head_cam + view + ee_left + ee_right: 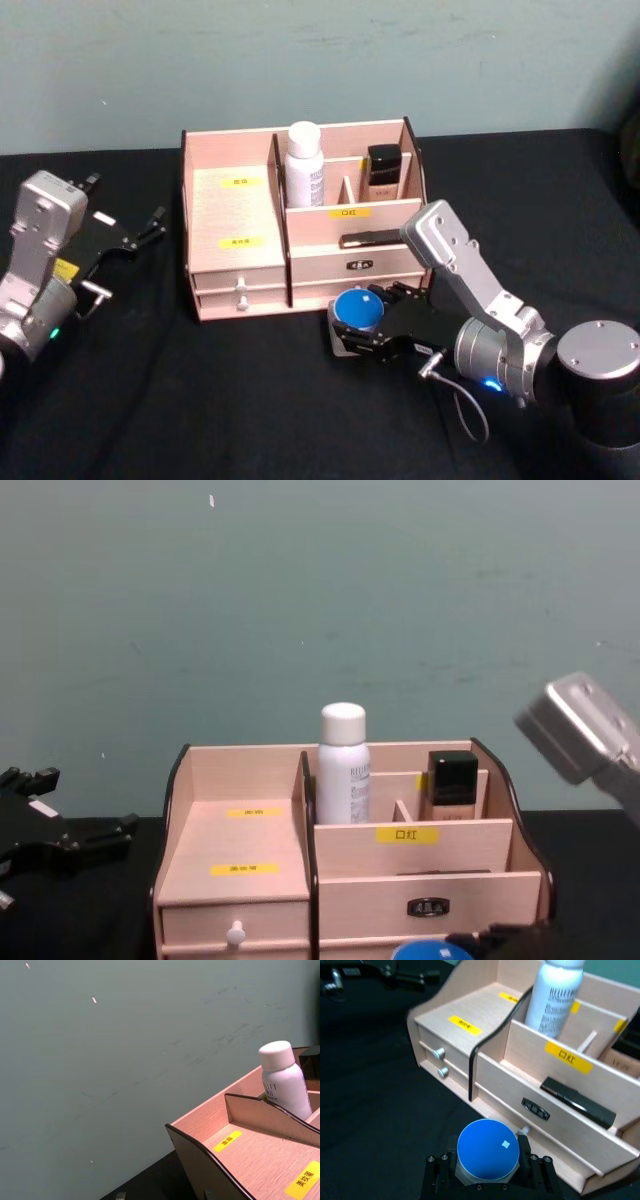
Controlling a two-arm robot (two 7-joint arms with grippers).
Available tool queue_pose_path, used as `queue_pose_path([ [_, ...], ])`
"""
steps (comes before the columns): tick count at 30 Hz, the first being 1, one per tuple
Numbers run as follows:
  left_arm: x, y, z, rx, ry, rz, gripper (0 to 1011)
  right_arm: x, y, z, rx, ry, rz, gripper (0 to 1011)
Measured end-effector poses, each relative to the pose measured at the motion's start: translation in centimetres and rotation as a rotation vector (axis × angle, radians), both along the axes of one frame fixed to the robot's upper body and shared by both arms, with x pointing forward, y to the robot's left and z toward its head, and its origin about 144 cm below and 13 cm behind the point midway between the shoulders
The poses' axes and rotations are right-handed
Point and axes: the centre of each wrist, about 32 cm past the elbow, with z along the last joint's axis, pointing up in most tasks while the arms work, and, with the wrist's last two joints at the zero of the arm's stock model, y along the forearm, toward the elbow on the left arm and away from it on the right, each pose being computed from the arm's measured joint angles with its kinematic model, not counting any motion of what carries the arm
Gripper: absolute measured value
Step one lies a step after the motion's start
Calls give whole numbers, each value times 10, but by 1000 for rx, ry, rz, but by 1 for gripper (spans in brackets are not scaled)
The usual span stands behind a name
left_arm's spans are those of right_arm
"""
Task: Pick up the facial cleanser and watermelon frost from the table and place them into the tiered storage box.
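Black tabletop [200,400], teal wall [300,580] behind. Watermelon frost [487,1149] sits right between the jaws of the right gripper [360,320], blue lid up; the jaws look pressed to both sides of the jar, so it counts as gripped. Can't tell whether the jar base is on the cloth or just off it. Just beyond the jaws is the drawer front of the tiered storage box [235,215], near but apart. Higher and farther back from the jaws, the facial cleanser [304,155] stands upright in a rear compartment, already placed, with a beige bottle with black cap [383,170] in the next slot. Left gripper [130,235] is parked well off to the jaws' far side, beside the box. Step in hand: second item, grasp stage. Next move likely needs a straight lift clear of the front wall, then forward over an open compartment, keeping the jar level and away from the tall bottle.
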Motion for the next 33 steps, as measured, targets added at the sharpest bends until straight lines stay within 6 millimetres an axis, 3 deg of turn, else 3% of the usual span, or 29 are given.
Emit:
queue_pose_path([
  [10,0,0,0,0,0,0,1010,-1,3,24,43,-59,70,728],
  [20,0,0,0,0,0,0,1010,-1,29,53,85,-122,186,728],
  [33,0,0,0,0,0,0,1010,21,63,63,101,-165,238,728],
])
